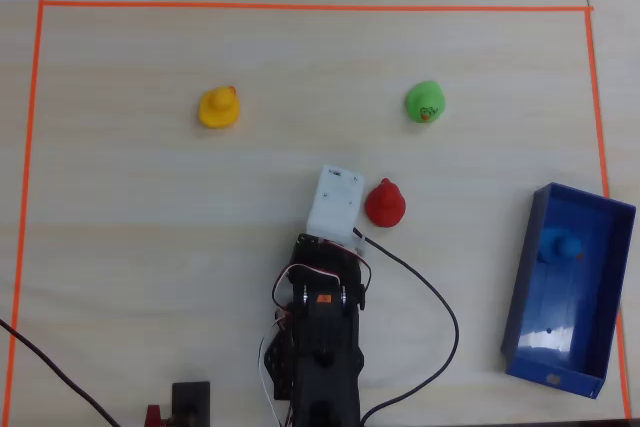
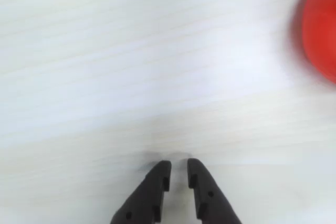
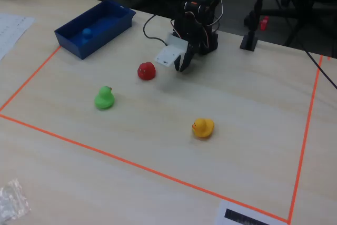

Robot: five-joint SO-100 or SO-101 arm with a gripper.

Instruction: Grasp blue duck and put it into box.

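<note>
Wrist view shows the gripper [image 2: 178, 167] nearly closed and empty, hidden in the overhead view; blue duck [image 1: 561, 245] sits inside the box [image 1: 520, 292], well right of it.

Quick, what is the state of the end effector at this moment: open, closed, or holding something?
End effector: closed or nearly so, only a narrow gap between the fingertips, holding nothing. The blue duck lies in the blue box.

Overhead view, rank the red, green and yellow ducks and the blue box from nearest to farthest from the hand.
1. Red duck, just right of the hand.
2. Green duck, upper right, and yellow duck, upper left: too close to call.
3. Blue box, far right.
</note>
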